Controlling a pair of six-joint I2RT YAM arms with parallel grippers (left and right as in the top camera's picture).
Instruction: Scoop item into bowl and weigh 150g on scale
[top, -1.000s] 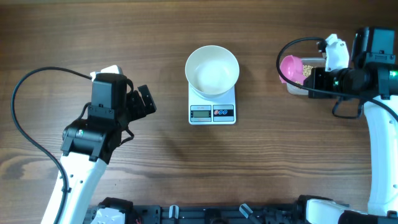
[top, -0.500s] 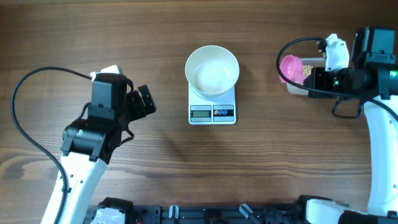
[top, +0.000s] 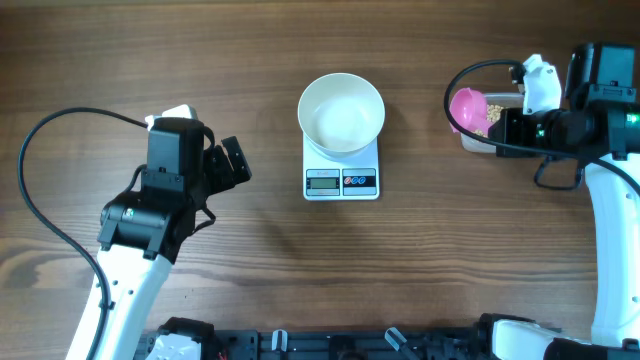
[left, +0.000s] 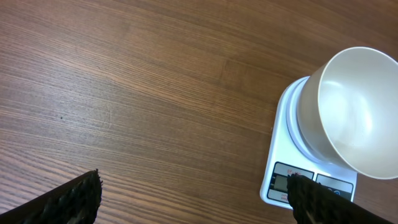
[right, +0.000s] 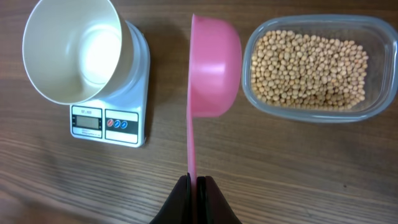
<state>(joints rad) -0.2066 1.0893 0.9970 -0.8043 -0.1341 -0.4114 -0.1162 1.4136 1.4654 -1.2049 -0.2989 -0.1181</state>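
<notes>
No change vs the frames half a second and a second back: both arms, the bowl and the scale sit exactly where they were, nothing moving. The right gripper (right: 196, 180) is clamped tight on the thin handle of the pink scoop (right: 214, 65), jaws pinched together with only the handle between them. The scoop is held on edge, and in the right wrist view its cup sits between the scale (right: 127, 93) and the clear tub (right: 373, 113). In the overhead view it is at the tub's left end; whether it touches the tub I can't tell. The beans (right: 309, 70) are all in the tub, a dense tan layer across its floor, and I can't make out any in the scoop. The bowl (top: 341, 113) is white, upright, centred on the scale's platform, its inside bare, with the display and button panel showing in front of it. The reading is too small to make out. The left gripper (left: 193, 199) has its jaws spread wide, holding nothing, and hangs over bare table (top: 450, 260) left of the scale and well apart from it; only its two dark fingertips (left: 68, 202) show at the bottom edge of the left wrist view.
</notes>
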